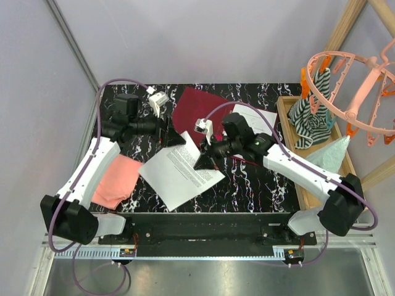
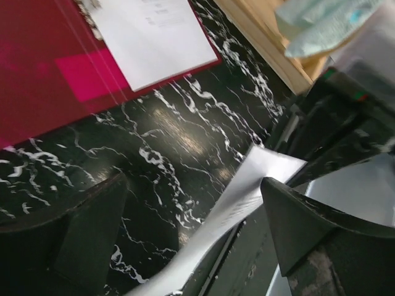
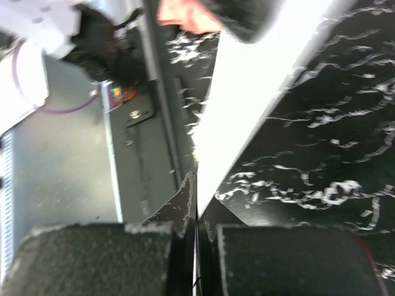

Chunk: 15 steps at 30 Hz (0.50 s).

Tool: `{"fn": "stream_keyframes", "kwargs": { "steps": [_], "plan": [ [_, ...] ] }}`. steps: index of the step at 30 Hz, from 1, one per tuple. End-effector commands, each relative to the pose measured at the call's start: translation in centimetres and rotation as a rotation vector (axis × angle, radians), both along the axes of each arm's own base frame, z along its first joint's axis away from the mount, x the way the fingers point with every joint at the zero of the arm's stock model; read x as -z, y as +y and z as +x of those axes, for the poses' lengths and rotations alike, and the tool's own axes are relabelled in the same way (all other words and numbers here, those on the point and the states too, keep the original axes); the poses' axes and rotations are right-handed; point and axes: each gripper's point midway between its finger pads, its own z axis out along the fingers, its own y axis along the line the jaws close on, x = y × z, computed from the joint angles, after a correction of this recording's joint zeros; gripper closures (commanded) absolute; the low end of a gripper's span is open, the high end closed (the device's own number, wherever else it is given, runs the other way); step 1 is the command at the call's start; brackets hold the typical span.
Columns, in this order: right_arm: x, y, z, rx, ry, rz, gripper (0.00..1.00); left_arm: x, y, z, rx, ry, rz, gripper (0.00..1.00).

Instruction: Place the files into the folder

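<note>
**A:** Where did the papers stand, and what had hold of them?

**B:** One sheet (image 1: 179, 171) hung skewed over the near middle of the table (image 1: 247, 188), just right of the pink cloth (image 1: 117, 177). The right gripper (image 1: 207, 159) had its fingers pressed together on the sheet's far right edge, and its own camera showed the paper caught between the pads. The folder (image 1: 199, 105) lay beyond, at the far middle, and a second sheet (image 1: 258, 118) looked to be resting on its right part.

**A:** And the other arm?

**B:** The left gripper (image 1: 165, 132) hung by the sheet's far corner with its fingers spread and nothing in them. Its camera showed the raised, curling edge between them. I could not tell whether they touched it.

**A:** What worried you?

**B:** The hold, mostly. With one thin pinch on one edge, most of the paper hung in the air, so I judged that a pull toward the folder could let it sag. The leading corner might then catch the folder's rim and crease, or slide underneath rather than on top.

**A:** Anything else?

**B:** It could slip out of the pinch. A careless sweep might also nudge the second sheet off the red surface. The two claws were close together too, so closing the left one in a hurry risked a knock.
</note>
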Motion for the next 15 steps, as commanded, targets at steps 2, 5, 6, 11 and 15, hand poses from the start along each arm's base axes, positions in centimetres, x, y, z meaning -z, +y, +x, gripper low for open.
{"fn": "stream_keyframes", "kwargs": {
  "steps": [2, 5, 6, 11, 15],
  "plan": [
    [0.1, -0.9, -3.5, -0.138, 0.064, 0.048, 1.00, -2.2, -1.4, -1.8, 0.218, -0.094, -0.087, 0.10],
    [-0.4, -0.9, -3.8, -0.151, 0.068, 0.063, 1.00, -1.5, -2.1, -2.9, 0.285, -0.056, -0.118, 0.15],
    [-0.6, -0.9, -3.9, -0.151, 0.060, 0.070, 1.00, -1.6, -2.4, -3.9, 0.323, -0.046, -0.140, 0.16],
    [-1.1, -1.0, -3.7, -0.136, 0.023, 0.085, 1.00, -0.5, -2.8, -5.6, 0.369, -0.001, -0.158, 0.16],
    [-0.7, -0.8, -3.6, -0.141, 0.035, 0.083, 1.00, 1.2, -3.1, -6.1, 0.358, 0.038, -0.125, 0.17]
  ]
}}
